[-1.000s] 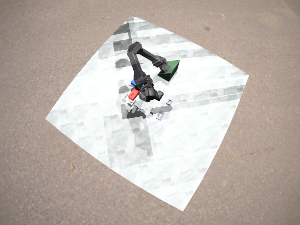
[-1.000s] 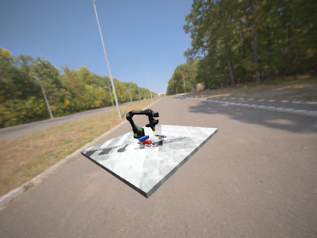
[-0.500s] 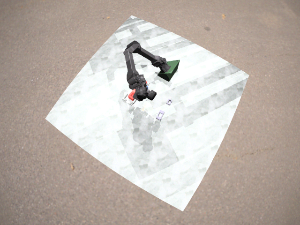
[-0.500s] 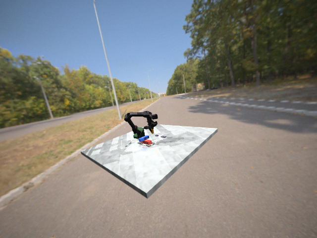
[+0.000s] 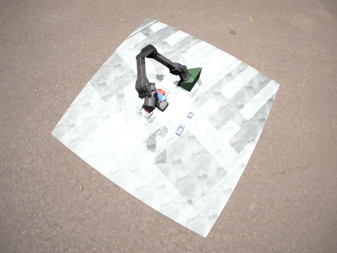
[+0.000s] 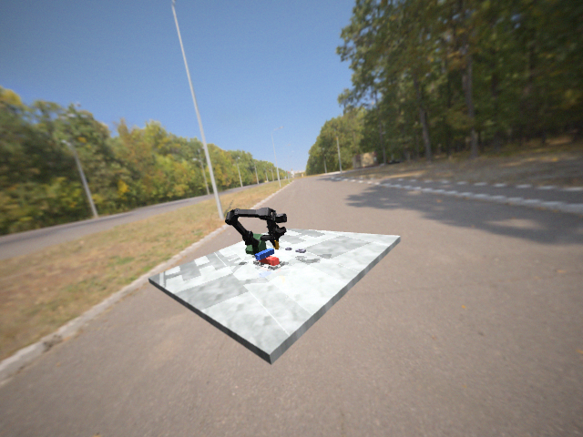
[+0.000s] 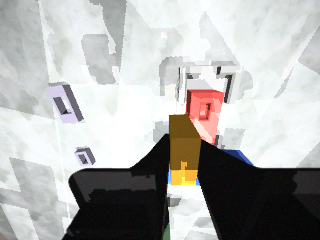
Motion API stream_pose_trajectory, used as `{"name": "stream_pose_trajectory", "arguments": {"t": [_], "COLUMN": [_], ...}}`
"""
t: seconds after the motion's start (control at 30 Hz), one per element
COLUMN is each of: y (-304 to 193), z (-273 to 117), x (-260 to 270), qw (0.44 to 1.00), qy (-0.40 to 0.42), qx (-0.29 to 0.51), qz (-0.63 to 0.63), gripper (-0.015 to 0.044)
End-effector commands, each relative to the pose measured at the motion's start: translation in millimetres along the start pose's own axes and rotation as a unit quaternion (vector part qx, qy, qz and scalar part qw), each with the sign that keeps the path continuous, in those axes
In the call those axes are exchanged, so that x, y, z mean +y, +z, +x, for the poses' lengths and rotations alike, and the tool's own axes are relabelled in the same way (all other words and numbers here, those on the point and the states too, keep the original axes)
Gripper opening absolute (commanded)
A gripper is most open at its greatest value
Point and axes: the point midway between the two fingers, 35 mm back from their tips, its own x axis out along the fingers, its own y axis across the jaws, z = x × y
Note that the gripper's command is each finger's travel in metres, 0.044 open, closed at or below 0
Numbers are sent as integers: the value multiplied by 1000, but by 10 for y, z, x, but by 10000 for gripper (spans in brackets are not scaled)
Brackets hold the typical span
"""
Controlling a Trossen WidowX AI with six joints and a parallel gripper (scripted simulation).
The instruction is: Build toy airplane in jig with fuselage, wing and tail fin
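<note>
The step in hand looks to be the fitting of the tail fin (image 6: 276, 244) (image 7: 184, 145), the last part left to seat. The tool (image 5: 145, 112) (image 6: 276, 241) (image 7: 178, 137) is clamped on that yellow fin, its fingers pressing either side, above the worktop (image 5: 190, 174) (image 6: 263, 300) (image 7: 125, 45). The red fuselage (image 5: 161, 91) (image 6: 271, 260) (image 7: 205, 95) lies in the pale cradle (image 5: 140, 110) (image 6: 281, 265) (image 7: 235, 82), between the green base (image 5: 196, 74) (image 6: 254, 245) and the worktop's left edge in the top view. The blue wing (image 5: 161, 96) (image 6: 264, 254) (image 7: 239, 156) lies across the fuselage and appears seated, though its tab cannot be seen.

The next move probably calls for lining the fin up over the tail socket (image 7: 204, 111), turning it to match, then lowering straight down before letting go. A skewed tab could catch on the rim.

The wrist view alone shows the socket's opening and the grip on the fin; from above, the arm hides both. The exterior view shows the fin raised above the fuselage, while the top view gives the two lilac holders (image 5: 179, 129) (image 5: 190, 114) (image 6: 300, 250) (image 6: 288, 248) (image 7: 65, 103) (image 7: 84, 157) their places, well apart from the cradle.
</note>
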Motion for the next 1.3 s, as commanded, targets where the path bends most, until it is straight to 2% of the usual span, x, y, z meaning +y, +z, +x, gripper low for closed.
{"name": "stream_pose_trajectory", "arguments": {"t": [0.0,0.37,0.47,1.27], "y": [22,31,30,38], "z": [27,92,93,92], "x": [-167,-438,-440,-451], "qw": [1000,1000,1000,1000], "qy": [-7,-18,-18,-18], "qx": [-3,0,0,0], "qz": [5,15,15,15], "gripper": [0,0,65,65]}}
